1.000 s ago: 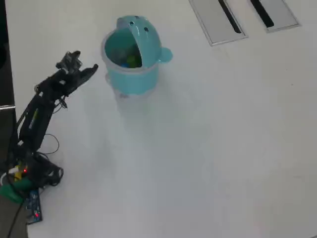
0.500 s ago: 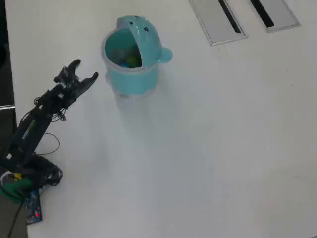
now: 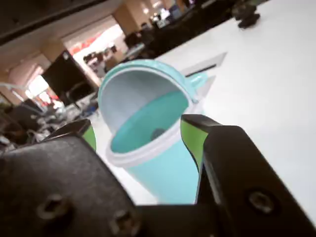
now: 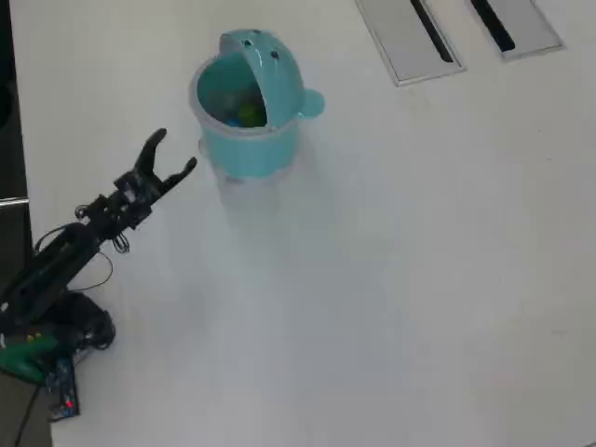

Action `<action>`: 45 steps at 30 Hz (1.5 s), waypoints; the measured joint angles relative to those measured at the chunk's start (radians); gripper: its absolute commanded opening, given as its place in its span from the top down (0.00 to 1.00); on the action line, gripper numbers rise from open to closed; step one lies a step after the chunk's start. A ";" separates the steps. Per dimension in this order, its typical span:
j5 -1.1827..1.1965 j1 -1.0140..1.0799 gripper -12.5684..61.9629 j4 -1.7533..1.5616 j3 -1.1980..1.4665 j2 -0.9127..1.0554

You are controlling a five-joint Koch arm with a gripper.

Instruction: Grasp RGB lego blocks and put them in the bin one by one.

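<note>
White tabletop, office clutter blurred behind in wrist view. Gripper (image 4: 177, 152) part open, nothing between jaws, green pads (image 3: 191, 136) bare. Hangs just left of bin (image 4: 244, 154) in overhead view, not touching. Bin lid flipped up, mouth open; yellow-green block (image 4: 248, 115) and bit of blue sit inside, red one I can't make out. No loose block anywhere on table, so I reckon job near finished. My plan: keep jaws apart, back off clear of bin rim, don't bump it. Grey slotted panels (image 4: 408, 39) far off, irrelevant.
</note>
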 measured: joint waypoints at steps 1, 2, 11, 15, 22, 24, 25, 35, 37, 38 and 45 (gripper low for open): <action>0.021 0.009 0.41 -0.025 0.023 0.011; 0.048 0.017 0.41 -0.048 0.044 0.023; 0.219 0.054 0.41 -0.164 0.255 0.163; 0.225 0.092 0.40 -0.325 0.428 0.190; 0.270 0.206 0.41 -0.653 0.724 0.192; 0.324 0.244 0.41 -0.703 0.755 0.192; 0.353 0.267 0.41 -0.727 0.781 0.190; 0.515 0.377 0.41 -0.976 1.045 0.192; 0.545 0.382 0.41 -1.006 1.094 0.192; 0.561 0.387 0.41 -1.011 1.115 0.192; 0.615 0.400 0.41 -1.065 1.144 0.190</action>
